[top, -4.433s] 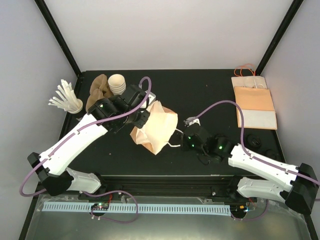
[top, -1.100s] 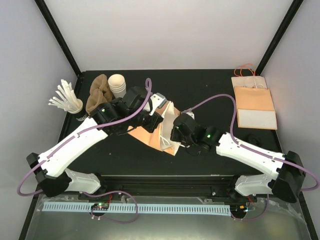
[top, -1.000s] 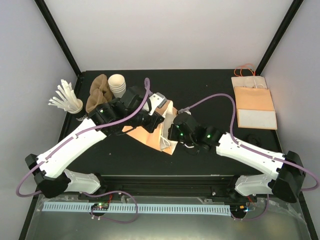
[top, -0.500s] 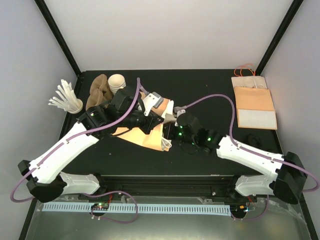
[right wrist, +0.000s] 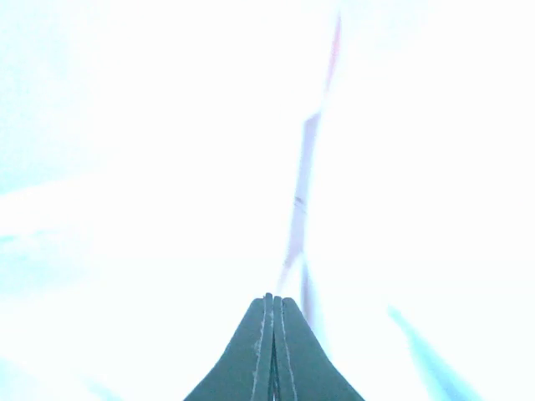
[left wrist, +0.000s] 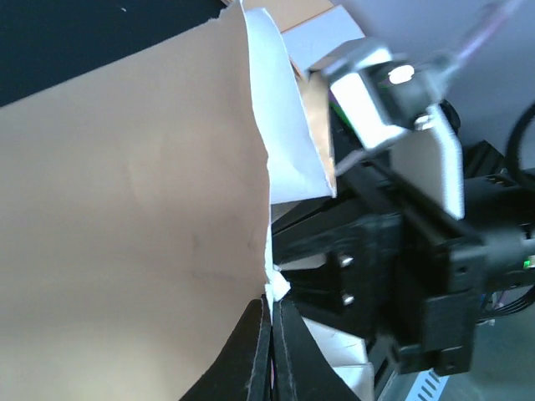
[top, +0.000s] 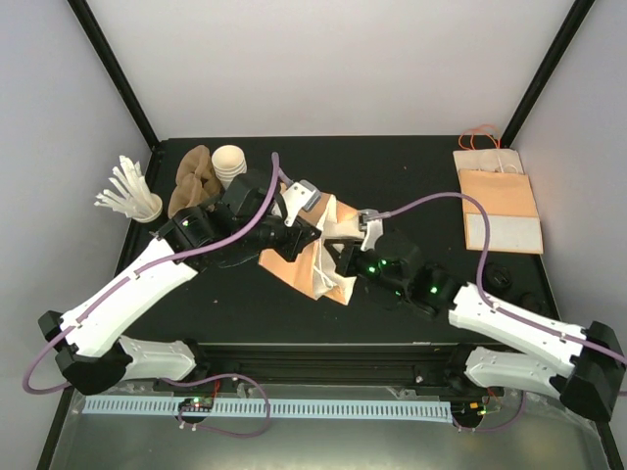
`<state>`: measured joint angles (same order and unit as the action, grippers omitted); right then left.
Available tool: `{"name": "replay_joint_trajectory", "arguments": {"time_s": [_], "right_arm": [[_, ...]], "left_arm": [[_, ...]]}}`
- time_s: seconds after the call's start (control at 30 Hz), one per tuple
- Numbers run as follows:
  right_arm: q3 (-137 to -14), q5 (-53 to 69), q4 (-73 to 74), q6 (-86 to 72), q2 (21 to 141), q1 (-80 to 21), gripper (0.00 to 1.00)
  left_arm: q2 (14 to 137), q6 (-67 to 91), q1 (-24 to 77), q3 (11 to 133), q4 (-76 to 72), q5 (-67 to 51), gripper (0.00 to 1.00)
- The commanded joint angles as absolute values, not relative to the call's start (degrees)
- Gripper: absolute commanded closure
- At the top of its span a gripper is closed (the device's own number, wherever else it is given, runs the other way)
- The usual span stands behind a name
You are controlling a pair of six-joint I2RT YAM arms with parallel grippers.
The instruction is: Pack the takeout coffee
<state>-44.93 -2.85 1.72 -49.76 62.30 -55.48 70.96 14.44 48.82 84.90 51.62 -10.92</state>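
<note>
A brown paper bag (top: 306, 264) with a white lining is held tilted above the middle of the black table, between both arms. My left gripper (top: 313, 239) is shut on the bag's rim; in the left wrist view its fingertips (left wrist: 266, 311) pinch the white edge beside the brown side (left wrist: 125, 209). My right gripper (top: 340, 253) sits at the bag's mouth from the right. Its view is washed out white, with the fingers (right wrist: 259, 322) pressed shut on a thin paper edge. A round black lid (top: 501, 277), probably the takeout coffee, shows by the right forearm.
At the back left stand a stack of lidless white cups (top: 230, 162), brown cardboard pieces (top: 193, 181) and a cup of white stirrers (top: 129, 194). Flat paper bags (top: 500, 204) lie at the back right. The right wrist (left wrist: 401, 100) is close to the left fingers.
The left gripper stayed shut on the bag and the right one has closed on it. The right wrist has just drawn back to the right and the bag has shifted a little right with it, its mouth pulled wider.
</note>
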Motion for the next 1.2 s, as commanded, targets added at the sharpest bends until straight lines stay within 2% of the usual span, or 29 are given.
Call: {"name": "replay_joint_trajectory", "arguments": {"time_s": [0.0,0.37,0.7,0.93,1.17], "right_arm": [[-41.0,-9.6,-3.3,-45.7,56.9,-55.7,0.99],[-45.9,-21.2,2.6,-33.7,60.6,-65.1,0.99],[-44.2,-18.7,1.3,-29.2,63.3,-65.7,0.99],[-46.9,-22.1,7.4,-32.5,67.0,-65.6,0.99],[-46.6,-21.8,5.6,-38.4,68.0,-63.6,0.99]], "left_arm": [[71.1,15.5,48.3,86.2,49.8,-9.2,0.98],[72.8,17.3,47.6,88.8,46.2,-14.1,0.99],[71.9,16.9,47.6,89.3,45.1,-15.9,0.98],[73.0,15.3,47.7,90.6,46.8,-22.2,0.98],[73.0,14.4,47.9,90.7,49.8,-24.4,0.98]]}}
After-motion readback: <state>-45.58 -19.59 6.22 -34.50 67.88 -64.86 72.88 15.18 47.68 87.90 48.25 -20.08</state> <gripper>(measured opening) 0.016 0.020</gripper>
